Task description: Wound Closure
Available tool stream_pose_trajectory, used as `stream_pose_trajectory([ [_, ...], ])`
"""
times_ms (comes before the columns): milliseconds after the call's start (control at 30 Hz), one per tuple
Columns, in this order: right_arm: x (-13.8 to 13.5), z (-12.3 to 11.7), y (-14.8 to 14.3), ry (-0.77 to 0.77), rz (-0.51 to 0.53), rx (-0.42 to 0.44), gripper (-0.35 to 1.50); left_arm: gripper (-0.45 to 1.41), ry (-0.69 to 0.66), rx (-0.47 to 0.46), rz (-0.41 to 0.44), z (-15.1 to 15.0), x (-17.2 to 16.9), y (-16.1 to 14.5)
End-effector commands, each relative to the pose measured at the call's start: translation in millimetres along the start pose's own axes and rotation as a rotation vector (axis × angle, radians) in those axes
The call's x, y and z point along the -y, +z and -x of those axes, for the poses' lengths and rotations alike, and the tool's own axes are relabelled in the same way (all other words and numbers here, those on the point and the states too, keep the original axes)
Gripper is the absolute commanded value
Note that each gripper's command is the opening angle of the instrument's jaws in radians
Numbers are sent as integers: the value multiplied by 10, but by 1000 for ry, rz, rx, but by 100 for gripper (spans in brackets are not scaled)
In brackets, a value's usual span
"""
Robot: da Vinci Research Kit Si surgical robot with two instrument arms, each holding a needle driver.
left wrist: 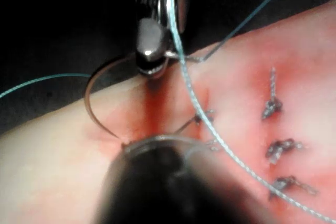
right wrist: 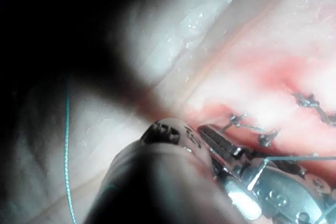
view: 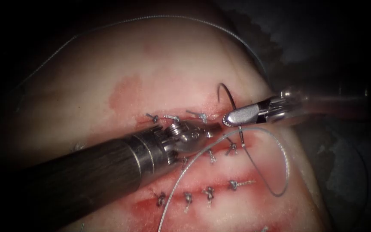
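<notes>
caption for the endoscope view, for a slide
Right tool grips the curved needle near its thread end, free above the tissue; left tool meets it at the cut, thread looping below.

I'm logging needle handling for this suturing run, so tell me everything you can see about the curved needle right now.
The needle is a thin, dark, curved piece of metal. The right tool has its jaws shut on it part-way along the curve, near the trailing end where the thread joins. One end arcs up and away above the jaws, free of the tissue; the left wrist view shows the same arc bowing out beside the jaws. Whether its tip touches the tissue there cannot be told. It sits at the right end of the cut.
</notes>
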State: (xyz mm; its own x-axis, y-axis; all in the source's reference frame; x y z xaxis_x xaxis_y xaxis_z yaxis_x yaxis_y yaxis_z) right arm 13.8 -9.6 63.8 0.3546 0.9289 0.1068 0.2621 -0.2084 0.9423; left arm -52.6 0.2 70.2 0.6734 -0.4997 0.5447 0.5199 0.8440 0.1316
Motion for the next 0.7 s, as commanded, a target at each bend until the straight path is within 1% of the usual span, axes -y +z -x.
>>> stream_pose_trajectory([
  [33, -7, -8, 5, -5, 1, 3, -35, -45, 0, 5, 3, 9, -6, 6],
  [433, -8, -9, 9, -6, 0, -1, -35, -45, 0, 5, 2, 10, -7, 6],
  [700, -15, -8, 9, -13, -4, -3, -35, -45, 0, 4, 2, 10, -6, 6],
])
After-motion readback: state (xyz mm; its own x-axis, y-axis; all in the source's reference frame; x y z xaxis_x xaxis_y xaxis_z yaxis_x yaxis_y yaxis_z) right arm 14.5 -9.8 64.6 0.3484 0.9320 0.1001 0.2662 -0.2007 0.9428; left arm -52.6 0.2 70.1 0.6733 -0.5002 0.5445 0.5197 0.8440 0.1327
